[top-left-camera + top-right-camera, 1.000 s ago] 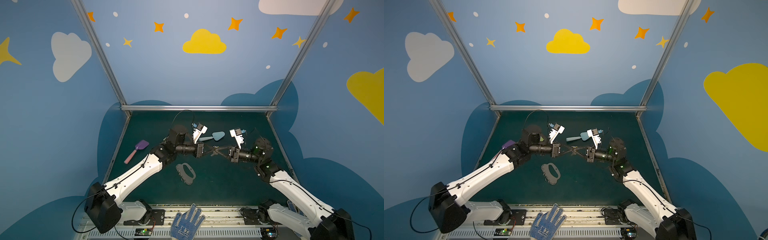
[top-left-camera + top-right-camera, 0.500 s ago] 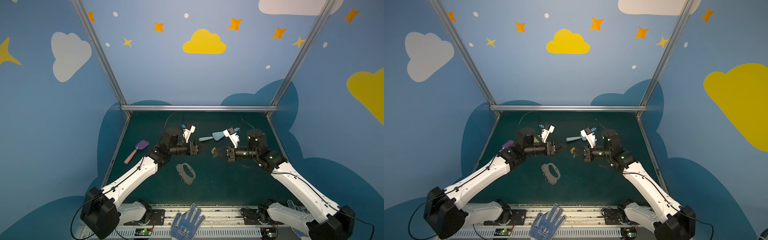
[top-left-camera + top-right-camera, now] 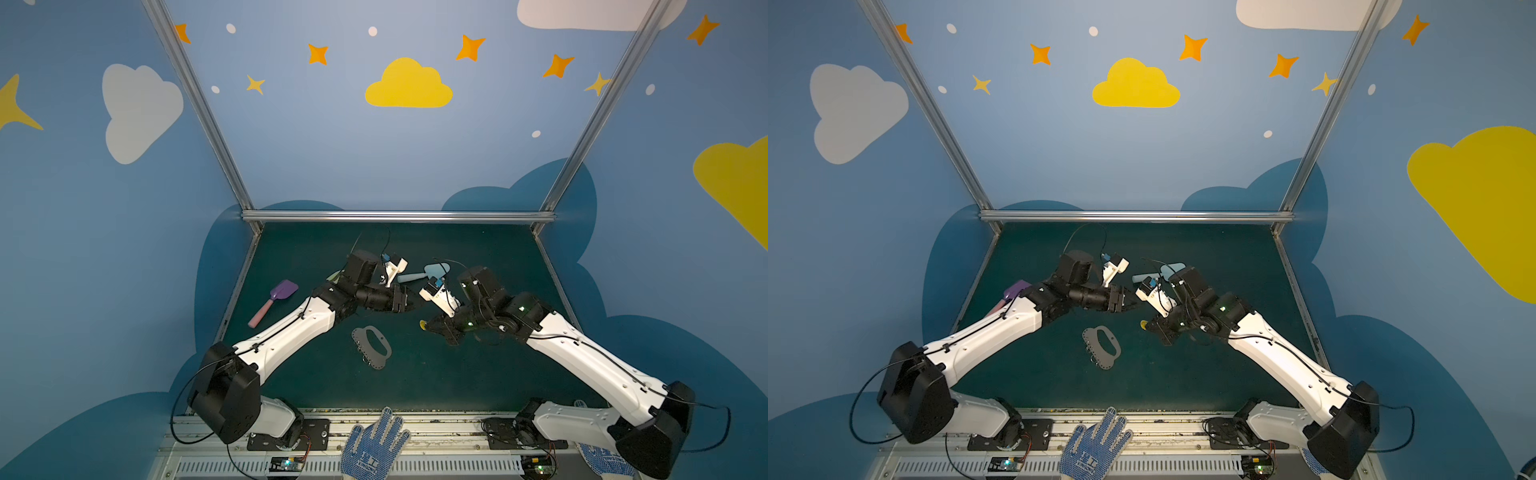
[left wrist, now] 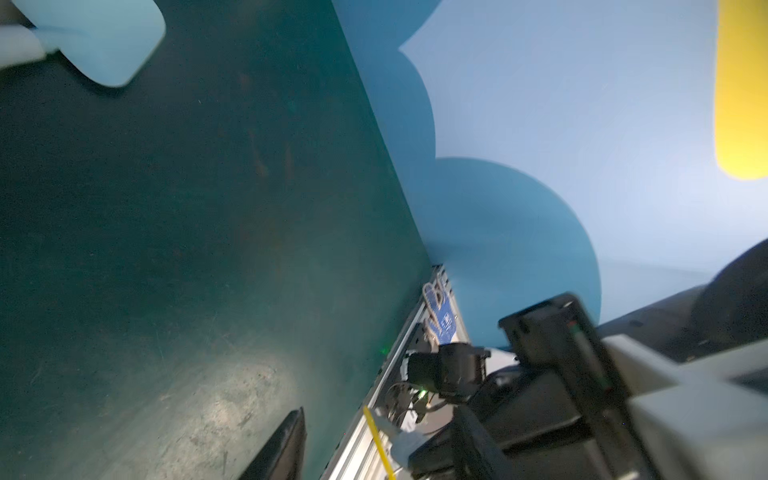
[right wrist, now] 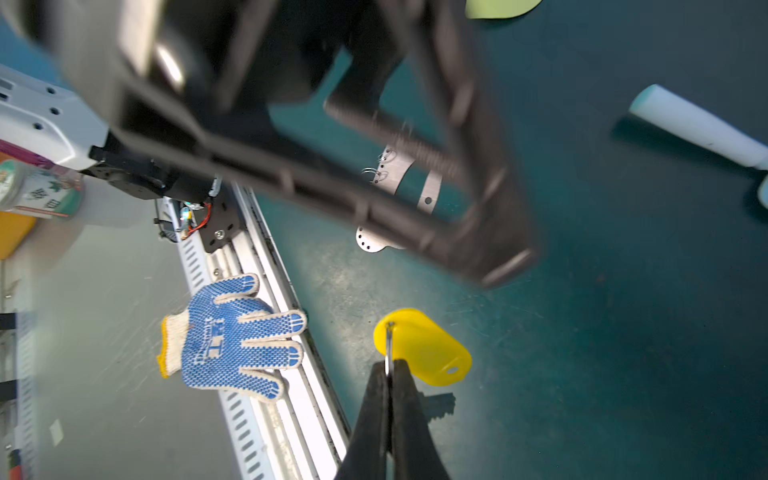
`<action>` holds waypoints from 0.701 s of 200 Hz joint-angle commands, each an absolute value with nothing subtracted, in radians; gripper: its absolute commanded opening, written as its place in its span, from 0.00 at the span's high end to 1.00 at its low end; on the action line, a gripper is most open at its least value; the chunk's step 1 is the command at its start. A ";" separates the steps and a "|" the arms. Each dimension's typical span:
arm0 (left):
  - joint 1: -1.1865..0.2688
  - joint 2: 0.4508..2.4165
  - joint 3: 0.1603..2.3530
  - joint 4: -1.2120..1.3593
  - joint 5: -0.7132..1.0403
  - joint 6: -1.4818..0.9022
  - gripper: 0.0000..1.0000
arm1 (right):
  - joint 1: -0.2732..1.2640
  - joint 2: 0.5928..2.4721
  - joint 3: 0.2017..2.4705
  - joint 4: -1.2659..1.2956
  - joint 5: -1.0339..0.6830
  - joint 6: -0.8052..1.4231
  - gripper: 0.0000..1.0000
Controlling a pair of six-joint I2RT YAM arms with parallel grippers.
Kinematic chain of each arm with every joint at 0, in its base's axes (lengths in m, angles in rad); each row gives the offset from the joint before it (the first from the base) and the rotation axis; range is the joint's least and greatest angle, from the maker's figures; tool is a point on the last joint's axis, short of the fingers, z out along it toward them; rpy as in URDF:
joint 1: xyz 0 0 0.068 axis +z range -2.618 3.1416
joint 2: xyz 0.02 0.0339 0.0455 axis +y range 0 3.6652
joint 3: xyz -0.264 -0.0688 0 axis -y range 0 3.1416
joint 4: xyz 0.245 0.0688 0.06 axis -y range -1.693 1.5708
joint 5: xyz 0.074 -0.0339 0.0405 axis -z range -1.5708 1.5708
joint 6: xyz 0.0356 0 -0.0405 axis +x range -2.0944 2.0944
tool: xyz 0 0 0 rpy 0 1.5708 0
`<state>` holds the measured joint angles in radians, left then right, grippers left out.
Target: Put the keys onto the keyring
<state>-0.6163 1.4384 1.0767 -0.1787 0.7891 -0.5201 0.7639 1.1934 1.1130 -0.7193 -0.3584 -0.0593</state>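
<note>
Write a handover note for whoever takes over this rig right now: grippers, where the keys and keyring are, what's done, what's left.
The left gripper is open and empty, off the table.
The right gripper is shut on the split ring of the keys, yellow tag dangling, in the air.
The keyring lies flat on the table between the arms, untouched.
Done: keys picked up.
Left: hold the keyring and hook the keys onto it.

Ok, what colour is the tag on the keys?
Yellow; the tag shows best in the right wrist view.
</note>
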 commanded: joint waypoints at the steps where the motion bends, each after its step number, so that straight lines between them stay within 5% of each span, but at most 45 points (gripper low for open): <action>1: -0.631 1.429 1.080 -0.216 0.836 -0.482 0.48 | 0.769 1.138 1.108 -0.691 -0.307 -0.074 1.00; 75: -0.656 1.419 1.062 -0.253 0.858 -0.455 0.72 | 0.743 1.004 1.030 -0.578 -0.275 -0.036 1.00; 140: -0.607 1.255 1.003 -0.136 0.712 -0.550 0.54 | 0.727 1.018 1.014 -0.544 -0.353 -0.028 1.00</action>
